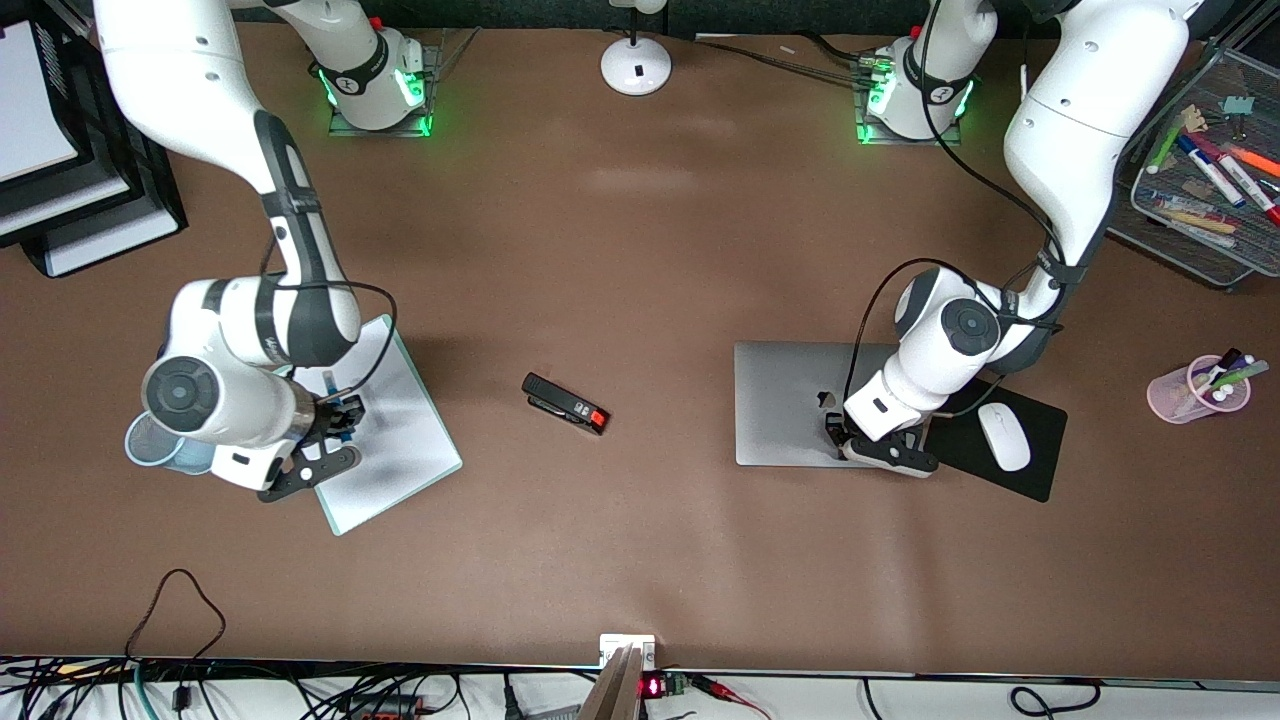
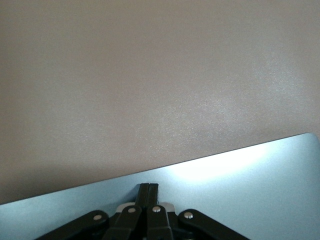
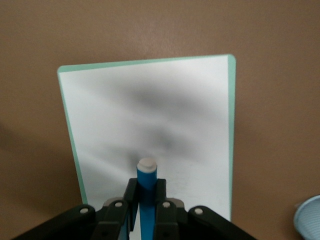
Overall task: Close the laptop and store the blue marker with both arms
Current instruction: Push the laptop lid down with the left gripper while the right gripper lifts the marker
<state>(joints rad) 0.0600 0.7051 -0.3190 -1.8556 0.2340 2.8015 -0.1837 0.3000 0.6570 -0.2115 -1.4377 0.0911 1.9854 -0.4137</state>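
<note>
The laptop (image 1: 790, 400) lies closed on the table toward the left arm's end, its silver lid and black apple logo facing up. My left gripper (image 1: 835, 435) is shut and empty, its tips (image 2: 149, 186) down at the lid (image 2: 250, 190) near the edge closest to the front camera. My right gripper (image 1: 345, 415) is shut on the blue marker (image 1: 340, 408) and holds it over a white board with a green rim (image 1: 400, 430). In the right wrist view the marker (image 3: 147, 175) stands between the fingers (image 3: 145, 187), white end out, above the board (image 3: 150, 110).
A light-blue cup (image 1: 150, 445) stands beside the board, under the right arm. A black stapler (image 1: 565, 403) lies mid-table. A white mouse (image 1: 1003, 436) sits on a black pad (image 1: 1040, 420) beside the laptop. A pink pen cup (image 1: 1205, 390) and a mesh tray (image 1: 1200, 190) stand at the left arm's end.
</note>
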